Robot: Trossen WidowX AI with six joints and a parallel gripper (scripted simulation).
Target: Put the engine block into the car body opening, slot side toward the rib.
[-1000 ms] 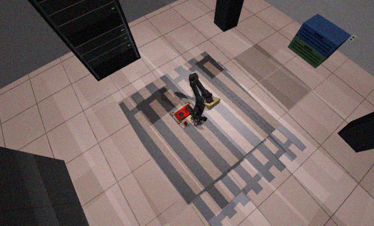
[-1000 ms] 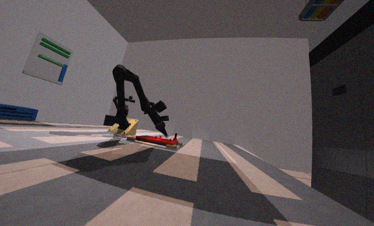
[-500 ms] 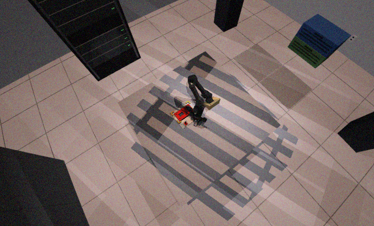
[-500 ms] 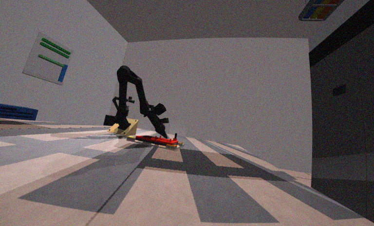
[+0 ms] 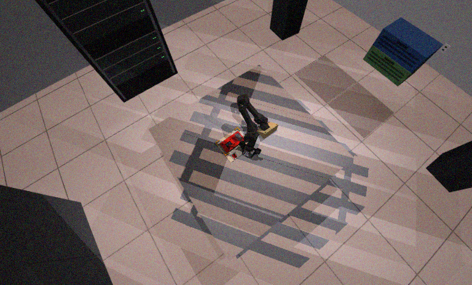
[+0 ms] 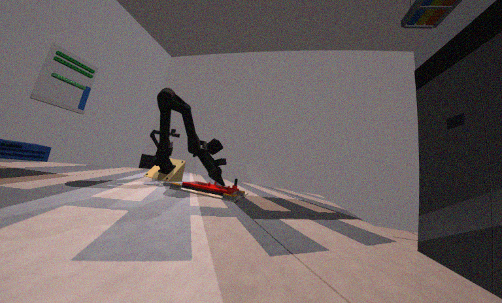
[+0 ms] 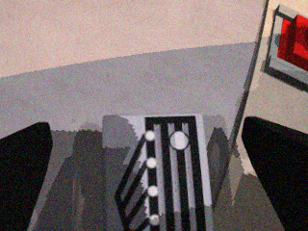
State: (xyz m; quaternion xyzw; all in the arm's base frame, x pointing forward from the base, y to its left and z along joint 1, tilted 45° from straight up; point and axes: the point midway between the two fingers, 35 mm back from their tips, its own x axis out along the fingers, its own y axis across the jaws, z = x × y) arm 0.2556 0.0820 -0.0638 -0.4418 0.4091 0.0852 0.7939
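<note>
Gripper (image 7: pixel 150 173) released, spread wide, nothing grasped. Engine block (image 7: pixel 164 187) lies on floor beside car body (image 5: pixel 231 142), outside opening. Regrasp needed squarely; slot side to be checked toward rib.

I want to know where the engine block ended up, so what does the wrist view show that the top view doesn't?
Only the wrist view shows the engine block close up: it lies on the floor with its striped face up, between the wide-open fingers of the tool, untouched, outside the car body.

Only the top view shows the whole arm, its tan base, the server rack and the blue-green crate.

Both show the red car body on its pale board, beside the tool.
</note>
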